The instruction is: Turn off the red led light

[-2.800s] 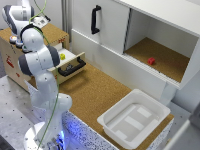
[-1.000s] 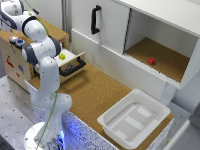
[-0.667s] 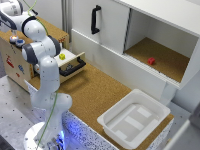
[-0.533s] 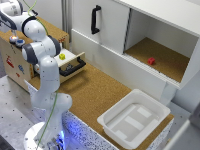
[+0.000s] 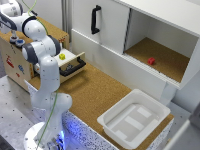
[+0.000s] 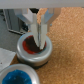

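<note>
The red LED light (image 6: 29, 48) is a round red button in a grey ring on top of the wooden box (image 5: 15, 65) at the exterior view's left. My gripper (image 6: 40, 34) is shut, its fingertips together and pointing down onto the red button's middle. In the exterior view the gripper (image 5: 10, 29) hangs over the box top. A blue button (image 6: 15, 76) sits beside the red one.
An open drawer (image 5: 72, 62) with a yellow object (image 5: 62, 56) sticks out of the box. A white bin (image 5: 132, 117) stands at the front right. A white cabinet with a black handle (image 5: 95, 20) holds a small red block (image 5: 150, 61) in its open compartment.
Since 2.8 s ago the arm's hand has shifted a little toward the exterior view's left over the box top. Over the last second it has hardly moved.
</note>
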Robot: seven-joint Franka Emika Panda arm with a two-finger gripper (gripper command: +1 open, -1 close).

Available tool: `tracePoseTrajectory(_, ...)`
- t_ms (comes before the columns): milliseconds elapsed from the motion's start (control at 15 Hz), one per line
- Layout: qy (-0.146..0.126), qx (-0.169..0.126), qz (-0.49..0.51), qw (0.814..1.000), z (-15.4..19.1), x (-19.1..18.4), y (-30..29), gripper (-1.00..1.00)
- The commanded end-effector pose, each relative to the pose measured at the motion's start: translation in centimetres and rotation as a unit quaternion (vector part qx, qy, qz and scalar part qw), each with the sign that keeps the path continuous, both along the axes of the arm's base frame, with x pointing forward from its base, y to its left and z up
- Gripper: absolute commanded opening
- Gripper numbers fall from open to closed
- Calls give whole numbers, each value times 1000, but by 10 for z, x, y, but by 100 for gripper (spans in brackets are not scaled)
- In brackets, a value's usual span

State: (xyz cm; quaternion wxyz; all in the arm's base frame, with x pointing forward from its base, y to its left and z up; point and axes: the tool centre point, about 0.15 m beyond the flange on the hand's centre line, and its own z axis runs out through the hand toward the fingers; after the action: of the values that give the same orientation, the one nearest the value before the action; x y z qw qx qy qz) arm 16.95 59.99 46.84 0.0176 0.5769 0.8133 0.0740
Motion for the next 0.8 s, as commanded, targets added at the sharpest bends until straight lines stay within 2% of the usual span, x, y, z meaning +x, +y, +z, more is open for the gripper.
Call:
tracePoseTrajectory(0, -41, -33, -44, 998, 94, 14, 8, 100)
tracePoseTrajectory(133, -35, -24, -75, 996, 99, 31, -9, 100)
tracePoseTrajectory(200, -38, -31, -95, 994, 93, 40, -18, 100)
tracePoseTrajectory(333, -24, -35, -125, 991, 80, 48, -33, 100)
tracePoseTrajectory(467, -11, -33, -140, 990, 68, 45, -41, 100)
tracePoseTrajectory(733, -10, -44, -188, 981, 54, 32, -61, 100)
